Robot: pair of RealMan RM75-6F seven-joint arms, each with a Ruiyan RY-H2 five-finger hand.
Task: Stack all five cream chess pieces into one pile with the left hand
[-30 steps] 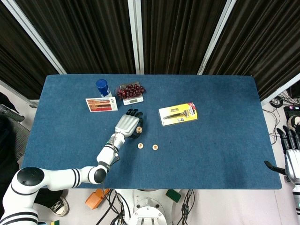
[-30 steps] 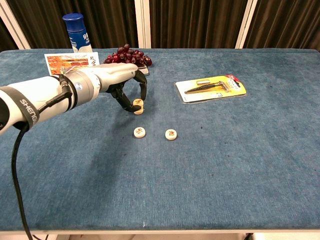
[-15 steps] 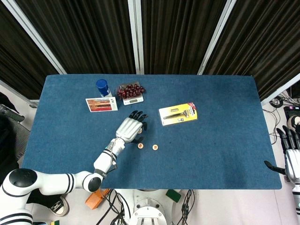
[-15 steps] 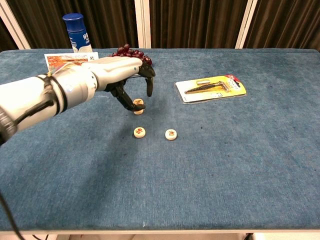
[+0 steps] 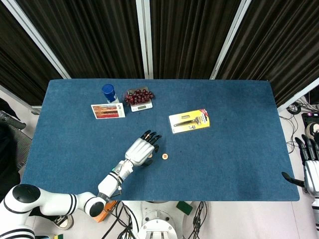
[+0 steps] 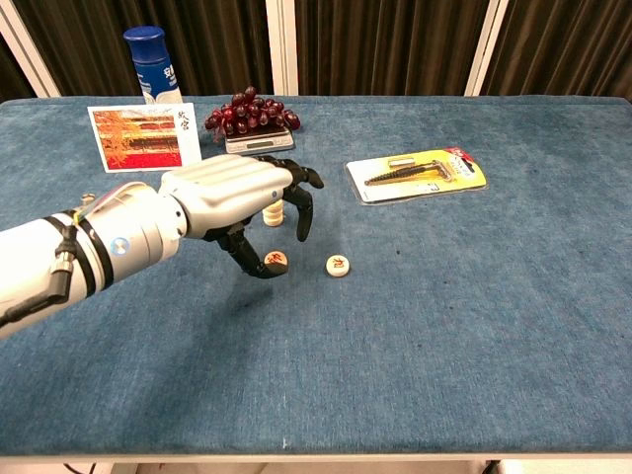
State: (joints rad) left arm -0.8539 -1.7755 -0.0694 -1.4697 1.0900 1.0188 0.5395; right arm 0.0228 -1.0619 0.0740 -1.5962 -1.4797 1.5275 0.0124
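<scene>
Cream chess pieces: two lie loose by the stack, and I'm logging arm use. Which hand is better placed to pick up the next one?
Left. The left hand hovers over the nearer loose piece, beside the stack. The right hand hangs off the table's far edge.

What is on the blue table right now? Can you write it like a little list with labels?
table: blue cloth top
left hand: fingers spread, hovering over a cream piece
loose piece: lying flat to the right of it
pile: cream stack behind the hand, count unclear
right hand: off the table's edge, fingers apart, holding nothing
far side: grapes on a scale, blue bottle, picture card, yellow tool pack
</scene>
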